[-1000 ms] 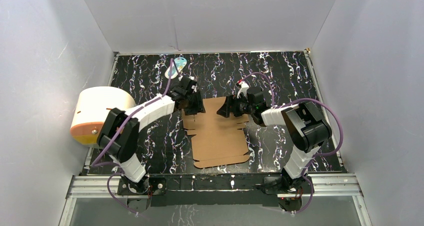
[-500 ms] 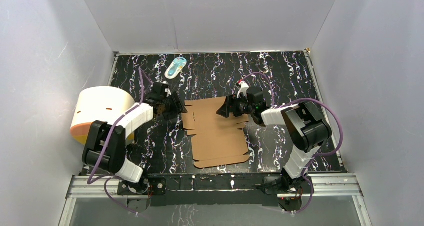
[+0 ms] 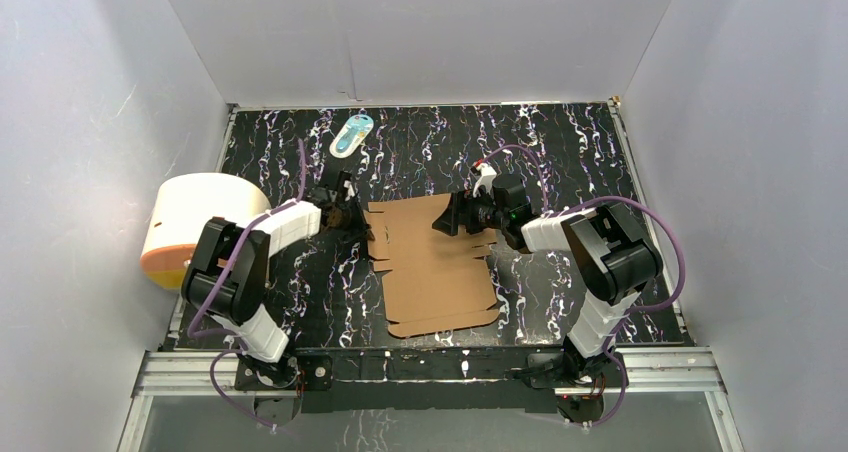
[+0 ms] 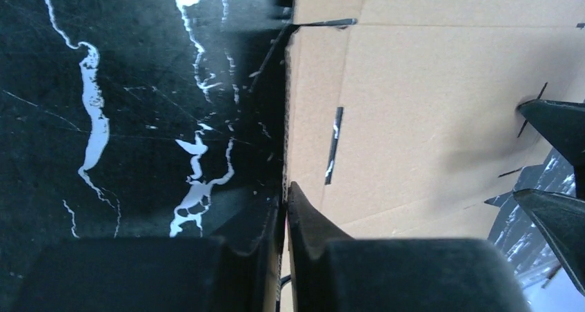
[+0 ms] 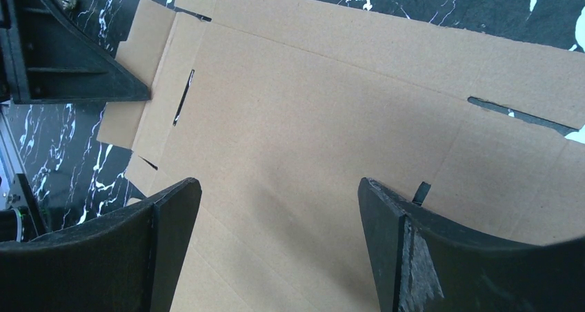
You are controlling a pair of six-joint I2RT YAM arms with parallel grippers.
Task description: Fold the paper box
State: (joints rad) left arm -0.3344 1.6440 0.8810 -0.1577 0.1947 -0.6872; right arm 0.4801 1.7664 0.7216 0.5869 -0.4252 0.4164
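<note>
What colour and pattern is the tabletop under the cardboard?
The tabletop is black with white marble-like veining, clearest in the top external view.

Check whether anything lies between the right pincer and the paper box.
Nothing visible does. The right pincer hangs open directly over the paper box, and its wrist view shows only bare cardboard beneath it. The left pincer sits at the sheet's left edge, off to the side of that gap.
</note>
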